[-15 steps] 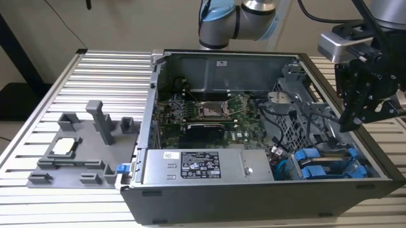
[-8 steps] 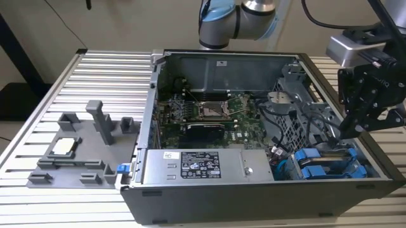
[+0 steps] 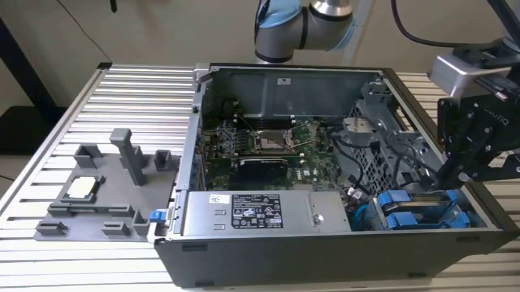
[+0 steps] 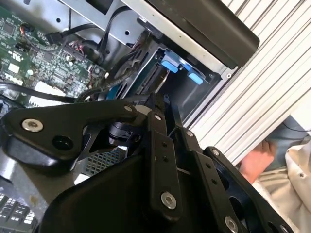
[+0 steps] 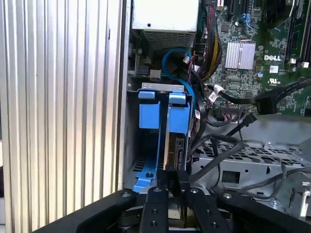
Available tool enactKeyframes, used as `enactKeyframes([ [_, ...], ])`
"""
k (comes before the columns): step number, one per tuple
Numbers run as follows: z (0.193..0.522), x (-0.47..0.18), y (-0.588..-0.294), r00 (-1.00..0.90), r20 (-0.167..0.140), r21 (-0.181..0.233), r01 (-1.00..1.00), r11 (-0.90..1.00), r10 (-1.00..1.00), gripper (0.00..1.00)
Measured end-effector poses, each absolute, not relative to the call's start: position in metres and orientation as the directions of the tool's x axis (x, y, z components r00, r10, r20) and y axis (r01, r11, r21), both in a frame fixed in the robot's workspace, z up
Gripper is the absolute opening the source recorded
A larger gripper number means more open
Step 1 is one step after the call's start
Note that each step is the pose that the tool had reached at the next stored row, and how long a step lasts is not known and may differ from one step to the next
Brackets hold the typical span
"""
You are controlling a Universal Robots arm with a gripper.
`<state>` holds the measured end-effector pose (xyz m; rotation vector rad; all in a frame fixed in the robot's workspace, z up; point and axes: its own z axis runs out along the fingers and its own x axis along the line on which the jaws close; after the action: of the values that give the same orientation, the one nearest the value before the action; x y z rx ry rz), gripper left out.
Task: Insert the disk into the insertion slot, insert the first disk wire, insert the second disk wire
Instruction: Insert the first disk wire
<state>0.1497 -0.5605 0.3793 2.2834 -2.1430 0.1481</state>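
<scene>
The disk (image 5: 175, 148), silver in a bright blue carrier (image 5: 178, 114), stands in the insertion slot (image 5: 133, 145) of the grey drive cage, beside a second blue carrier (image 5: 148, 110). My gripper (image 5: 170, 180) sits at the disk's outer end, its black fingers closed on a black wire connector. In the exterior view the gripper (image 3: 449, 175) hangs over the cage (image 3: 369, 216) at the case's front right corner, above the blue carriers (image 3: 416, 210). In the second wrist view the fingers (image 4: 156, 109) point into the cage (image 4: 194, 97). Loose black wires (image 5: 228, 141) with a connector (image 5: 249, 118) lie beside the cage.
The open computer case holds a green motherboard (image 3: 268, 146), a grey labelled power-supply box (image 3: 243, 213) and a perforated grey bracket (image 5: 252, 155). A grey fixture (image 3: 97, 182) stands on the slatted table at the exterior view's left. A person's hand (image 4: 255, 162) rests outside the case.
</scene>
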Motion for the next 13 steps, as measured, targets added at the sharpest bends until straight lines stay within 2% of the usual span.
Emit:
enactKeyframes([
  [3, 0.3766, 0.1509, -0.5617, 0.056, 0.070, -0.059, -0.996, -0.061, -0.996, 0.19],
  [8, 0.3747, 0.1513, -0.5619, 0.045, -0.002, -0.063, -0.997, -0.045, -0.999, 0.19],
  [13, 0.3688, 0.1577, -0.5652, 0.044, -0.012, -0.055, -0.998, -0.043, -0.999, 0.19],
])
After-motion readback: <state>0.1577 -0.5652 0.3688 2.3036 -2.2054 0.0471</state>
